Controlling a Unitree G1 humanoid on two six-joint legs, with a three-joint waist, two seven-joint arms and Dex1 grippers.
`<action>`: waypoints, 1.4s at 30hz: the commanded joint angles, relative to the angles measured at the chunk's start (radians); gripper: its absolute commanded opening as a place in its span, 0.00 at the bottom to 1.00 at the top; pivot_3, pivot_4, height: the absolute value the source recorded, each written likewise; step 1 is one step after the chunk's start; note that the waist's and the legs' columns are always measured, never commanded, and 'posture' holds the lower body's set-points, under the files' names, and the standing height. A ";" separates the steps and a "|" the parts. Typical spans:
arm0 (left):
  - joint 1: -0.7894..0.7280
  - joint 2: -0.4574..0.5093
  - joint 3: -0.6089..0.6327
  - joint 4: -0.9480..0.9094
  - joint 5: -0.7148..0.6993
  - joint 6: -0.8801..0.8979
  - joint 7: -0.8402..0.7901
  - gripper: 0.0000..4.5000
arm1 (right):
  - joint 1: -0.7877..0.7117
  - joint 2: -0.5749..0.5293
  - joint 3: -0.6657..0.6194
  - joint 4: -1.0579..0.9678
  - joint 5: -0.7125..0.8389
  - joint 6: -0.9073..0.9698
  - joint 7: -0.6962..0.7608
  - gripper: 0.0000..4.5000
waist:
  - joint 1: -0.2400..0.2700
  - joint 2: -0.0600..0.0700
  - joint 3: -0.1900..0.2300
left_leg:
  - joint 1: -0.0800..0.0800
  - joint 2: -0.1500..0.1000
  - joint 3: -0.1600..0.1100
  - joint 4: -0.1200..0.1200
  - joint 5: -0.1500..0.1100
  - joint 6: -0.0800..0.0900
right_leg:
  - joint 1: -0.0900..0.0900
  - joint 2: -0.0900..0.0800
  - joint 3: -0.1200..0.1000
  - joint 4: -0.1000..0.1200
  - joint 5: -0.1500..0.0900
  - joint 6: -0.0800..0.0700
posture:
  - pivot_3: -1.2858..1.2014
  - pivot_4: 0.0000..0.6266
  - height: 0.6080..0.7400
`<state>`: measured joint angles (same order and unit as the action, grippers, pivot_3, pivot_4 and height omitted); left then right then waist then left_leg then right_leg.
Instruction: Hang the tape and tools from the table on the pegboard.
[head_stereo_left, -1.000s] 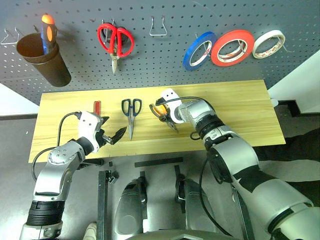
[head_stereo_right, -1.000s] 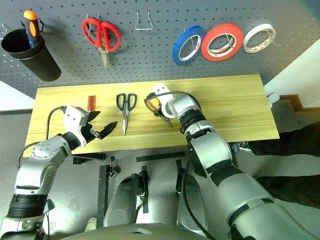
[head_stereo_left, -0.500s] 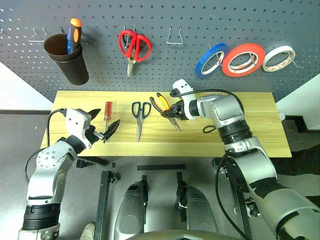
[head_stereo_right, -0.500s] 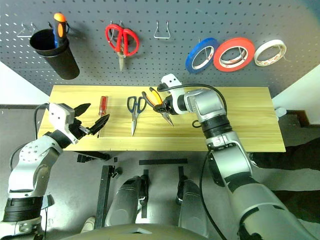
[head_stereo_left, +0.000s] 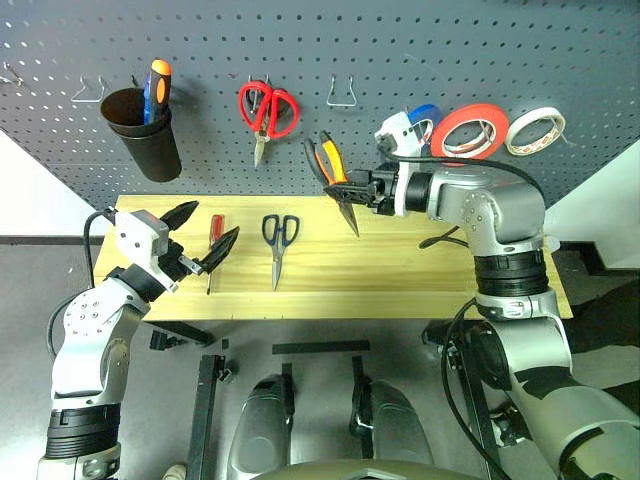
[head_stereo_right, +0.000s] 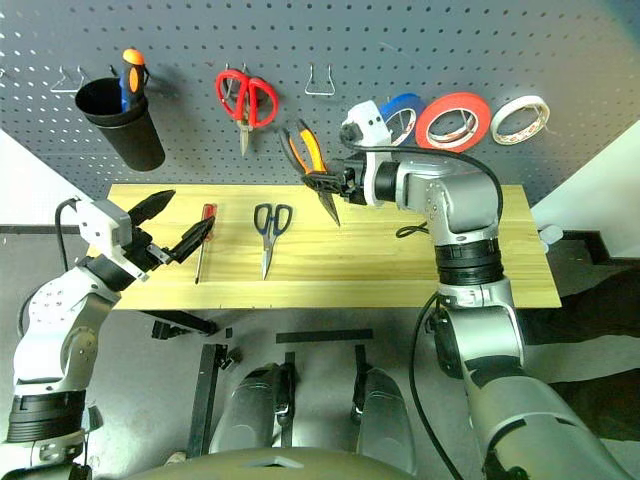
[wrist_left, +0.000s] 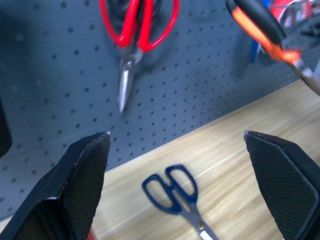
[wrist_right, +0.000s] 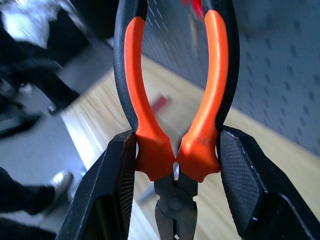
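My right gripper (head_stereo_left: 345, 190) is shut on the orange-and-black pliers (head_stereo_left: 332, 172), gripping them near the joint and holding them in the air in front of the pegboard (head_stereo_left: 300, 40), handles up and nose down. In the right wrist view both pads (wrist_right: 116, 187) press on the pliers (wrist_right: 175, 100). The dark-handled scissors (head_stereo_left: 277, 235) and the red-handled screwdriver (head_stereo_left: 213, 240) lie on the wooden table (head_stereo_left: 420, 285). My left gripper (head_stereo_left: 203, 232) stands open over the table's left end, beside the screwdriver. The red tape (head_stereo_left: 468, 130) hangs on the pegboard at the right.
On the pegboard are a black cup (head_stereo_left: 145, 130) holding an orange-and-black screwdriver (head_stereo_left: 157, 85), red-handled scissors (head_stereo_left: 266, 108), a bare wire hook (head_stereo_left: 343, 92) above the pliers, a blue roll (head_stereo_left: 425, 112) partly behind my right wrist, and a white roll (head_stereo_left: 536, 103).
My right gripper has lifted the pliers off the table and up in front of the pegboard. The left gripper rose slightly and stayed open. The camera view has also tilted upward.
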<state>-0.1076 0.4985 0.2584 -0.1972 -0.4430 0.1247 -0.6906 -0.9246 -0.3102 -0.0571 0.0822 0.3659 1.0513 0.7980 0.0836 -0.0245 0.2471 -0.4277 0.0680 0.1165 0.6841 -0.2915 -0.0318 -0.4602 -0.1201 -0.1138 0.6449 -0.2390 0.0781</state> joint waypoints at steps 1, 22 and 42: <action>-0.016 -0.004 0.037 -0.047 -0.063 -0.033 -0.025 1.00 | -0.050 0.010 -0.066 -0.110 0.109 0.016 -0.004 0.46 | 0.000 0.000 -0.003 | 0.000 0.000 0.000 0.000 0.000 0.000 | 0.000 0.000 0.000 0.000 0.000 0.000 | 0.57 0.19 1.00; -0.178 0.042 0.102 -0.024 -0.153 0.025 0.054 1.00 | -0.474 0.203 -0.059 0.572 -0.058 -0.658 -0.308 0.46 | -0.048 -0.006 -0.052 | 0.010 0.000 -0.003 0.001 0.002 -0.001 | 0.011 0.001 0.000 0.003 0.001 -0.001 | 0.58 0.14 1.00; -0.175 0.018 0.089 -0.041 -0.125 0.042 0.134 1.00 | -0.550 0.201 -0.068 0.940 -0.165 -0.984 -0.439 0.46 | -0.043 -0.006 -0.052 | 0.010 0.000 -0.006 0.002 0.003 -0.002 | 0.013 0.001 0.000 0.003 0.001 -0.001 | 0.59 0.16 1.00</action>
<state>-0.2649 0.5155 0.3341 -0.2095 -0.5630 0.1703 -0.5653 -1.4605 -0.0952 -0.1107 1.0298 0.2112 0.1156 0.3896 0.0403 -0.0305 0.1952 -0.4171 0.0681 0.1108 0.6859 -0.2882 -0.0341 -0.4467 -0.1191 -0.1140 0.6476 -0.2383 0.0769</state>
